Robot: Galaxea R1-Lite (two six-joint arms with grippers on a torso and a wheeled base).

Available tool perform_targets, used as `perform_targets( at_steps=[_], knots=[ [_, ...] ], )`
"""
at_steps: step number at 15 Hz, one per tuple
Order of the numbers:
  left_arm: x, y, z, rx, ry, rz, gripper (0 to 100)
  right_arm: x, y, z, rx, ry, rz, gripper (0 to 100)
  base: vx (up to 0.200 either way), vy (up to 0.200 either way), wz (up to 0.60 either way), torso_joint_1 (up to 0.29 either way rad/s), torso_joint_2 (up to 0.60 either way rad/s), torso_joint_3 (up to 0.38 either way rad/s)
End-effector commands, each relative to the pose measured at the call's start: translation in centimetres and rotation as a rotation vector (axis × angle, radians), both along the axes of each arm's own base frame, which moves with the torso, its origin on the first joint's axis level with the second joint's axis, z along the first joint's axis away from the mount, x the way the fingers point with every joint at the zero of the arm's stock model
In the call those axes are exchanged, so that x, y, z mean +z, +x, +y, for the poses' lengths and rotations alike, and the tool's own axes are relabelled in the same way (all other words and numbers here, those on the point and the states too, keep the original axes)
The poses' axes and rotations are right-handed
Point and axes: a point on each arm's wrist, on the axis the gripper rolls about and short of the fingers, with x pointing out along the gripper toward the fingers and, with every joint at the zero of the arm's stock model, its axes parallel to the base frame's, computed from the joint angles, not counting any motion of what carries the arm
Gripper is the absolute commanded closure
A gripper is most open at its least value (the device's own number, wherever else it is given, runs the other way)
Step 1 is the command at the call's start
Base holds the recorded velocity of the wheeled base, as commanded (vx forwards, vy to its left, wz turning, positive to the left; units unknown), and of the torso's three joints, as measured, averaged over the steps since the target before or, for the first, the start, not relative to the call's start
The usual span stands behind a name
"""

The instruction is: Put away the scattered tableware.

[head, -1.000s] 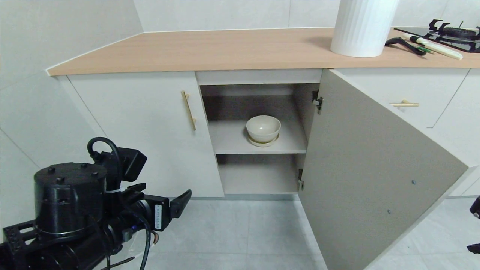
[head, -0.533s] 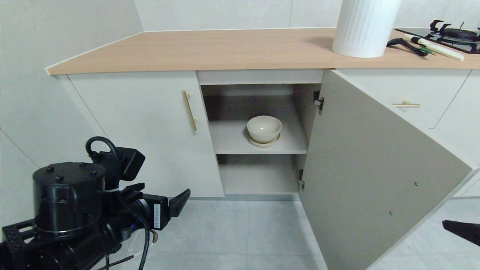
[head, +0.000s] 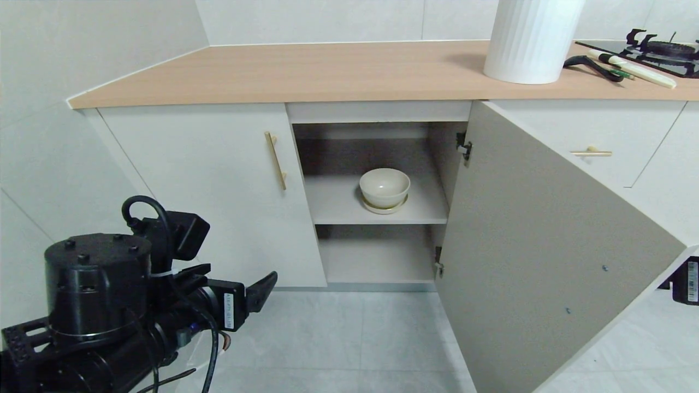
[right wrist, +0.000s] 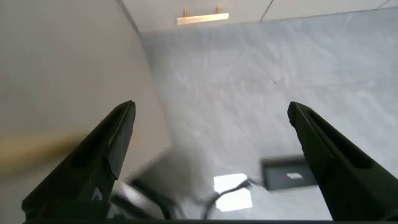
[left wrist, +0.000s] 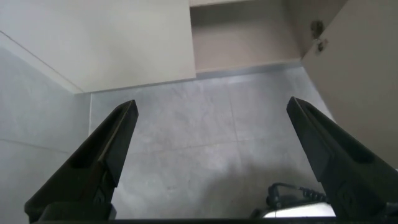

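A cream bowl (head: 384,186) sits on a small plate (head: 384,207) on the upper shelf (head: 338,204) of the open cabinet. My left gripper (left wrist: 211,155) hangs low over the floor, in front of the shut left door, well below and to the left of the bowl. Its fingers (left wrist: 102,155) are spread open with nothing between them. My right gripper (right wrist: 211,155) is also open and empty, beside the outer face of the open door (right wrist: 62,93). A black part of the right arm (head: 685,281) shows past the door's edge.
The cabinet's right door (head: 546,245) stands swung far out. The left door has a brass handle (head: 275,160). On the wooden counter (head: 306,71) stand a white ribbed container (head: 529,41), utensils (head: 628,65) and a stove (head: 663,49). The lower shelf (head: 377,259) is bare.
The right arm's black part has risen from the bottom right corner to beside the open door's edge. The left arm has stayed in place. Bowl and plate have not moved.
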Motion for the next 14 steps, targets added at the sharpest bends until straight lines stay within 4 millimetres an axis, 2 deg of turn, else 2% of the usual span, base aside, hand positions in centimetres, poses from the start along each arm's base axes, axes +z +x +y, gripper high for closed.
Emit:
perform_targets(
  at_steps=[1, 4, 8, 10, 14],
  knots=[
    [0.0, 0.0, 0.0, 0.000, -0.002, -0.002, 0, -1.5, 1.5, 0.2, -0.007, 0.019, 0.043, 0, 0.000, 0.000, 0.00, 0.000, 0.00, 0.000],
    [0.1, 0.1, 0.1, 0.005, -0.007, -0.004, 0, -2.2, 1.9, 1.3, 0.032, 0.042, 0.036, 0, 0.000, 0.000, 0.00, 0.000, 0.00, 0.000],
    [0.5, 0.7, 0.8, 0.048, -0.012, -0.021, 0, -2.7, 2.2, 4.4, 0.190, 0.134, 0.063, 0, 0.000, 0.000, 0.00, 0.000, 0.00, 0.000],
    [0.7, 1.4, 1.2, 0.078, -0.035, -0.064, 0, -3.1, 3.4, 6.5, 0.270, 0.140, 0.051, 0, 0.000, 0.000, 0.00, 0.000, 0.00, 0.000],
    [0.9, 2.1, 1.7, 0.111, -0.060, -0.119, 0, -5.1, 7.4, 10.1, 0.357, 0.157, 0.001, 0, 0.000, 0.000, 0.00, 0.000, 0.00, 0.000]
  ],
)
